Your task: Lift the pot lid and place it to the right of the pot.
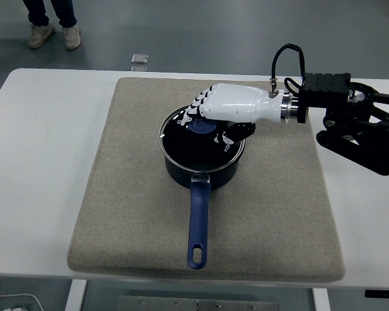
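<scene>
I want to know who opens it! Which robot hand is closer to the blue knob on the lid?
Right. The right hand sits over the blue knob of the black pot lid; no left hand is visible.

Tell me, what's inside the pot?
You can't see inside. The pot sits on the mat with its dark lid still on top, and the robot's right hand covers the lid's blue knob. Whatever is inside stays hidden.
</scene>
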Robot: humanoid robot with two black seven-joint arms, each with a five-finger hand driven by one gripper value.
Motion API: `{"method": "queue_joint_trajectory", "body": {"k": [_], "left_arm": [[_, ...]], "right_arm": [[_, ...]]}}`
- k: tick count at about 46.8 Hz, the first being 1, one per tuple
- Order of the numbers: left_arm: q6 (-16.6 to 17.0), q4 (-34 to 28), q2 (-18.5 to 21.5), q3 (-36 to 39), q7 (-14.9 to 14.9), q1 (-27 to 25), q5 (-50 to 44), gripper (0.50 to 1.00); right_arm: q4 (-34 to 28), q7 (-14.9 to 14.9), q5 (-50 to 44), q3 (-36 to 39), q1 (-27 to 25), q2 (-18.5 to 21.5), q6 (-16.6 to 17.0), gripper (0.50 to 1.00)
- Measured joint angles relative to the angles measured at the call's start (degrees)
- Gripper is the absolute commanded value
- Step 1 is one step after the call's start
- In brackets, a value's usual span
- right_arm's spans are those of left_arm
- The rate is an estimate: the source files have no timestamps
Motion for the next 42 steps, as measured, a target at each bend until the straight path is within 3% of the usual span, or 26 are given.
{"method": "queue_joint_trajectory", "body": {"k": [42], "left_arm": [[0.0, 0.0, 0.0, 0.0, 0.0, 0.0, 0.0, 1.000]], "right_arm": [[0.0, 0.5, 0.2, -1.8, 3.5, 0.4, 2.5, 0.500]]}}
